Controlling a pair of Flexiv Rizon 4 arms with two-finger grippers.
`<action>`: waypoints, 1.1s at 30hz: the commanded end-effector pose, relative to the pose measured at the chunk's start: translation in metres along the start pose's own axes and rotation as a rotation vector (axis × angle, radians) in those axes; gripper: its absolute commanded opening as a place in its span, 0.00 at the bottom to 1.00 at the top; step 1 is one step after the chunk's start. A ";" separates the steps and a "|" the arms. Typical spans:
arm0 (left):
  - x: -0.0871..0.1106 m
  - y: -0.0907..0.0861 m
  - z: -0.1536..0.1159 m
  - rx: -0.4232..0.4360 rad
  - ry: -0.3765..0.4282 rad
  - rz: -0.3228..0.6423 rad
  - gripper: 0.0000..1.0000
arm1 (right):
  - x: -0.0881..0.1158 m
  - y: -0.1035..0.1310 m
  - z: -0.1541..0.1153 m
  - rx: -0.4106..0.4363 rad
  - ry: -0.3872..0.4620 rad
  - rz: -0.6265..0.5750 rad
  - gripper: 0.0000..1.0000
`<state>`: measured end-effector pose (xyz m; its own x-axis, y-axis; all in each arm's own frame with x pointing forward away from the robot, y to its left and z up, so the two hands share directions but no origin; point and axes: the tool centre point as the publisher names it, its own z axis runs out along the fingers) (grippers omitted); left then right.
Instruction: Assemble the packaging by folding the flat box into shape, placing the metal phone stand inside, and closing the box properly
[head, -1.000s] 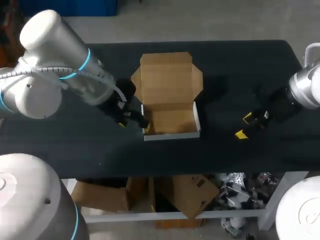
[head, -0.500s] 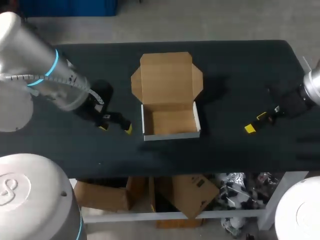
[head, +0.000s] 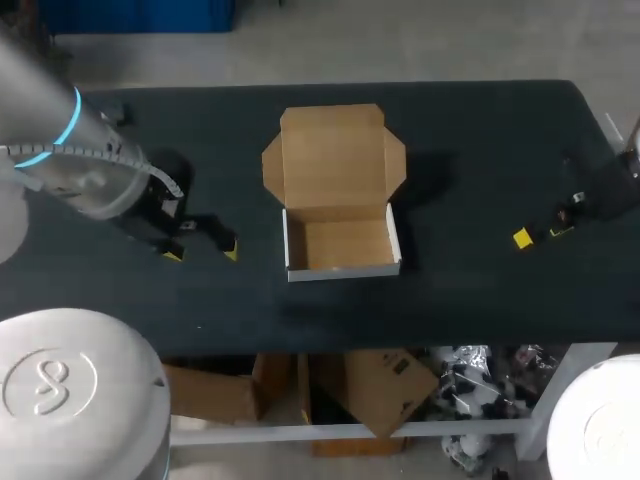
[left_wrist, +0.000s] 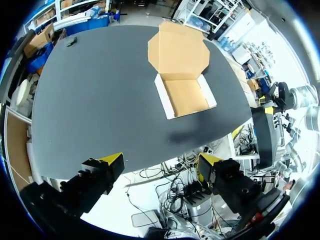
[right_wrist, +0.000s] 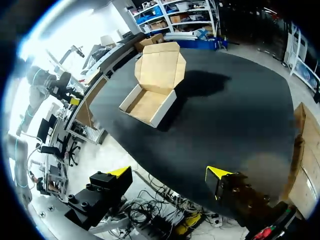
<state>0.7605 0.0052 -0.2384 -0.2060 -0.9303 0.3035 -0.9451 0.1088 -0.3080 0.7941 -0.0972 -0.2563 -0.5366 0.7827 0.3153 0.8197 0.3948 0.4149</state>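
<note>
A folded brown cardboard box (head: 340, 243) stands in the middle of the black table (head: 470, 150), white outside, its lid flap (head: 333, 155) laid open toward the far side. The box looks empty; the metal phone stand lies near the table's far left corner. My left gripper (head: 201, 250) hovers open to the left of the box, nothing between its yellow tips. My right gripper (head: 540, 235) is open near the table's right end, also empty. In the left wrist view the box (left_wrist: 186, 96) lies well ahead of the left gripper (left_wrist: 160, 167). In the right wrist view the box (right_wrist: 148, 105) lies far ahead of the right gripper (right_wrist: 170, 175).
The black table's near edge (head: 400, 338) runs just below the box. My left arm's body (head: 70, 170) covers the table's left part. The metal phone stand (left_wrist: 71, 42) lies near the table's far left corner.
Both arms have drawn away from the box: the left gripper moved left from the box's front left corner, the right gripper moved right toward the table's end. Both stayed open.
</note>
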 end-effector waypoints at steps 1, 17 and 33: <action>0.003 0.002 -0.021 -0.005 -0.016 -0.019 1.00 | 0.000 0.003 -0.017 0.019 0.005 0.033 1.00; 0.011 -0.002 -0.038 -0.017 -0.019 -0.101 1.00 | -0.007 0.014 -0.039 0.058 -0.001 0.200 1.00; 0.011 -0.005 -0.046 -0.024 -0.022 -0.139 1.00 | -0.002 0.018 -0.042 0.091 -0.036 0.260 1.00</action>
<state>0.7521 0.0101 -0.1947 -0.0709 -0.9423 0.3271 -0.9692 -0.0125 -0.2461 0.8024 -0.1140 -0.2169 -0.3020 0.8764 0.3752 0.9434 0.2179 0.2501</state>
